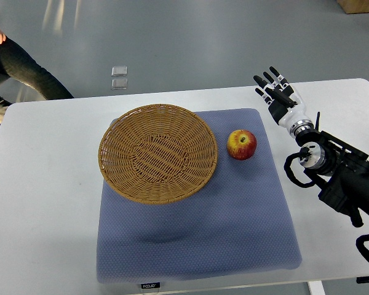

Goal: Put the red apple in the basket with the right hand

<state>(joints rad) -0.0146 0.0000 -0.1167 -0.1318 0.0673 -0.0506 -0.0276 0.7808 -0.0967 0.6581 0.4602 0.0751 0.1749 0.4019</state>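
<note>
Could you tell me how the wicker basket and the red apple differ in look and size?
The basket is far wider than the apple. The basket is brown woven wicker, shallow and open; the apple is smooth, rounded, red with a yellow patch near its stem. The basket overhangs the blue mat's upper left edge, while the apple sits fully on it. Both rest on the mat, apart, and neither is touched by the right hand.

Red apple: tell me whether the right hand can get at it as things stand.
Probably yes. The red apple sits alone on the blue mat, beside the basket; nothing lies between it and the open right hand.
</note>
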